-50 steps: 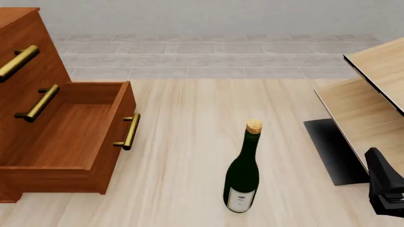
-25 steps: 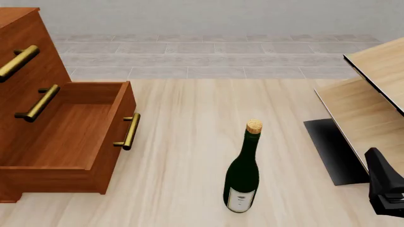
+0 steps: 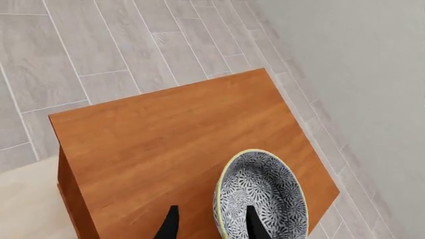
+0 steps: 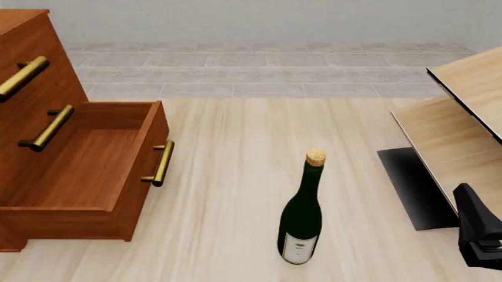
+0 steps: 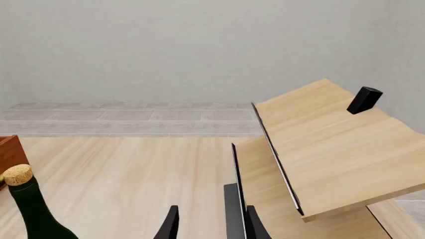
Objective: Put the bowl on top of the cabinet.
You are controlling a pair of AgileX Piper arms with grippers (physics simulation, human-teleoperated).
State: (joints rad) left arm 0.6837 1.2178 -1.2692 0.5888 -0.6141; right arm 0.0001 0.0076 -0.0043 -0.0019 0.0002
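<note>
In the left wrist view the blue-grey speckled bowl [image 3: 265,194] sits on the flat reddish-brown top of the cabinet [image 3: 159,139], near its wall-side end. My left gripper [image 3: 211,226] is open over it. One finger is inside the bowl and the other outside, with the bowl's wall standing between them and a gap showing. In the front view the cabinet [image 4: 39,76] fills the left side; the bowl and left gripper are out of that frame. My right gripper [image 5: 211,226] is open and holds nothing, low at the front right.
The cabinet's lower drawer [image 4: 86,158] is pulled open, its brass handle pointing at the table's middle. A dark green corked bottle [image 4: 302,217] stands upright at centre front. Pale slanted furniture [image 4: 462,117] and a black panel [image 4: 412,188] occupy the right, beside the right arm [image 4: 478,235].
</note>
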